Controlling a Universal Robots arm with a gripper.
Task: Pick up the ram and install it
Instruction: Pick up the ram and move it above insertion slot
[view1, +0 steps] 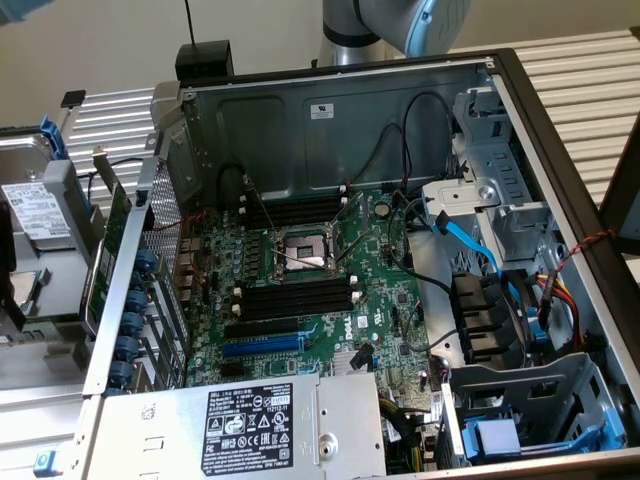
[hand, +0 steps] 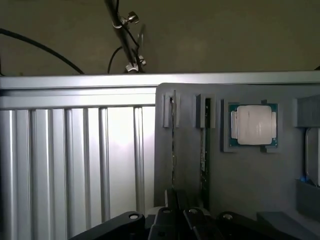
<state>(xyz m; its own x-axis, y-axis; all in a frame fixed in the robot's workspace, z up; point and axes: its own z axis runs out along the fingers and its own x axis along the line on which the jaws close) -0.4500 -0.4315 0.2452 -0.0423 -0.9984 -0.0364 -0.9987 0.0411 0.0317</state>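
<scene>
None of the install done: slots (view1: 300, 297) at 6 o'clock of socket (view1: 305, 250) bare. Ram (hand: 205, 150) upright in holder (hand: 240, 175); pincer (hand: 181, 209) closed near it, grip unconfirmed.

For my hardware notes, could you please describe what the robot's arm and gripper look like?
The arm is a rounded silver-grey metal body with a light blue plastic cap at its joint. The gripper is matte black, built of angular linked bars, with small shiny silver pins at the pivots.
</scene>
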